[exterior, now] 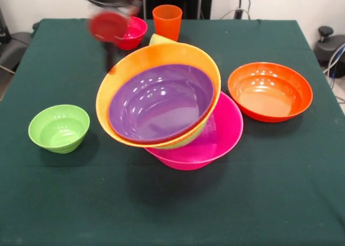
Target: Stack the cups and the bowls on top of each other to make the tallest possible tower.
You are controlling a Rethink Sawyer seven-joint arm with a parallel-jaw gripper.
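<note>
The tower leans toward the left. Its base is a large pink bowl (229,130). Tilted above that sits a yellow-orange bowl (156,55) with a purple bowl (161,103) nested inside. A sliver of a green bowl (186,142) shows under them. Behind the tower's far rim a pale yellow edge (160,39) peeks out. An orange cup (167,21) and a small red bowl (133,33) stand at the far side. My gripper (110,57) is a blur at the far left, just in front of the red bowl and left of the tower. Nothing visible is held in it.
A small green bowl (59,127) sits alone at the left, and a large orange-red bowl (269,91) at the right. The table (172,213) is covered in dark green cloth; its edges run close to the picture's sides.
</note>
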